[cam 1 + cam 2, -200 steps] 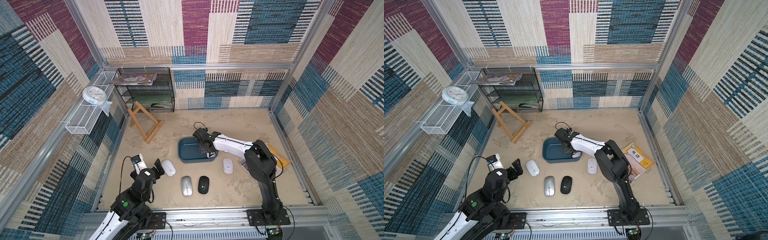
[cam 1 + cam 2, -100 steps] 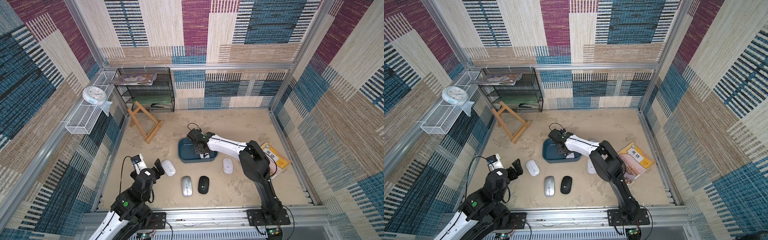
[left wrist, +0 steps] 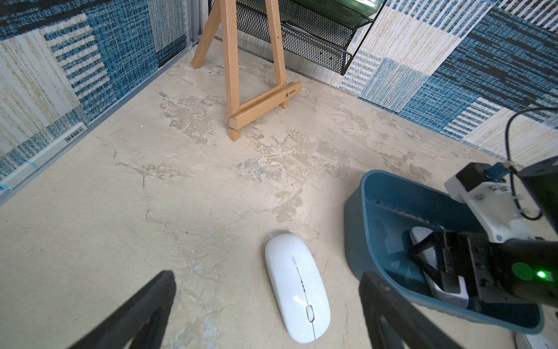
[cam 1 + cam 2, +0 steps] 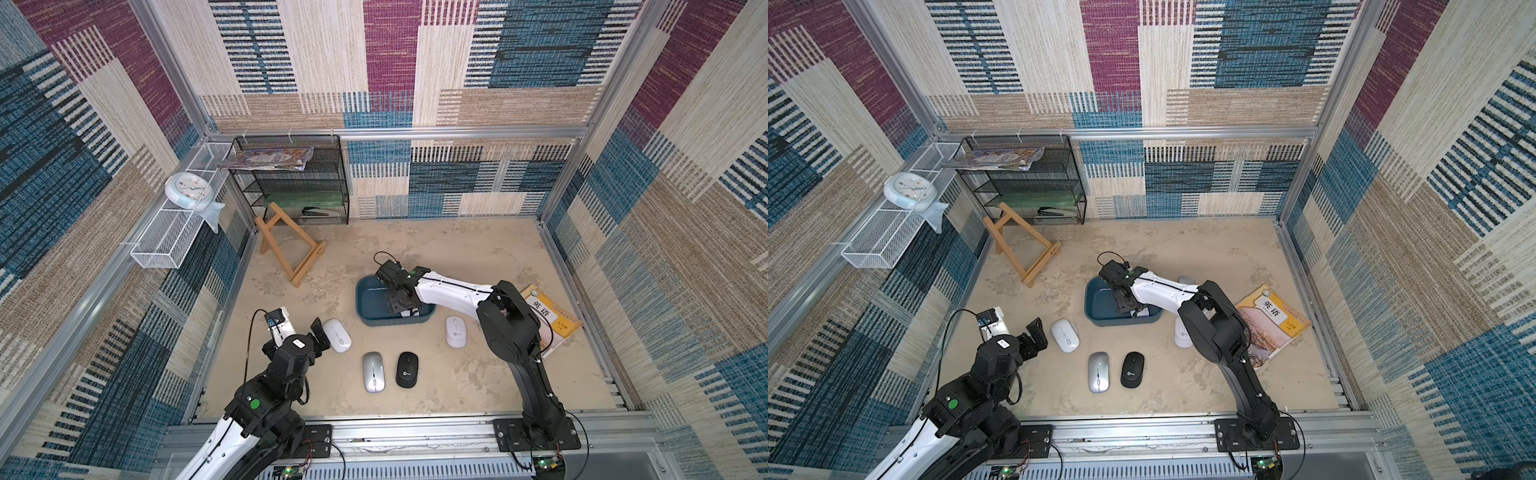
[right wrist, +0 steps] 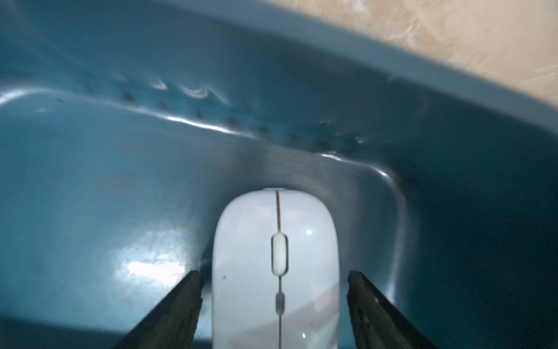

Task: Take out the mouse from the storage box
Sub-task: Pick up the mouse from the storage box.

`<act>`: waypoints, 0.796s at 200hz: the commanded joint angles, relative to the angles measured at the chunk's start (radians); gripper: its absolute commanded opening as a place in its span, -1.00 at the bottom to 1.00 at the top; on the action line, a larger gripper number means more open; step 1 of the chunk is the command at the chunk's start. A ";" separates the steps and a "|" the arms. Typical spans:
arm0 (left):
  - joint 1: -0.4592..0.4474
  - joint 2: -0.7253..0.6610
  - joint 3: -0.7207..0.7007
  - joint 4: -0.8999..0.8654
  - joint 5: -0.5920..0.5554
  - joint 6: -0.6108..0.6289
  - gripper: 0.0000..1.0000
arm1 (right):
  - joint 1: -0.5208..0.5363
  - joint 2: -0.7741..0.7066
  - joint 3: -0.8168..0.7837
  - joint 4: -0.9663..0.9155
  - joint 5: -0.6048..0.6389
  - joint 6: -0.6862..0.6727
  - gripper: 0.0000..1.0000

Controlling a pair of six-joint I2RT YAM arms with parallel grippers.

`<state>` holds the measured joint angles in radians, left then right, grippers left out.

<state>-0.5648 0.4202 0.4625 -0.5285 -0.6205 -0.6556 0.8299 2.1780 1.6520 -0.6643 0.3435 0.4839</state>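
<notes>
The storage box (image 4: 368, 297) (image 4: 1098, 305) (image 3: 389, 193) is a dark teal tub on the sandy floor. A white mouse (image 5: 274, 256) (image 3: 422, 238) (image 4: 409, 312) lies inside it, near the front right corner. My right gripper (image 5: 273, 273) (image 4: 401, 306) reaches down into the box. It is open, with one finger on each side of the mouse and a thin gap at both. My left gripper (image 3: 268, 275) (image 4: 307, 332) is open well above the floor, left of the box, with nothing between its fingers.
Outside the box lie a white mouse (image 4: 337, 335) just ahead of the left gripper, a silver one (image 4: 372, 371), a black one (image 4: 407, 369) and another white one (image 4: 455, 331). A yellow book (image 4: 548, 316) lies at the right. A wooden easel (image 4: 291, 249) and a black mesh rack (image 4: 299, 183) stand at the back left.
My right arm has swung a little to the left, carrying its gripper from the box's right edge further inside. The left arm has not moved.
</notes>
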 commanded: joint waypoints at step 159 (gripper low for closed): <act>0.002 0.016 0.008 0.021 -0.028 0.010 0.98 | 0.011 -0.153 0.005 -0.040 0.040 0.011 0.08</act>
<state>-0.5648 0.4335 0.4637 -0.5251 -0.6285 -0.6544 0.8333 2.0640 1.6554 -0.6666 0.3603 0.4828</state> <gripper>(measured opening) 0.989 0.623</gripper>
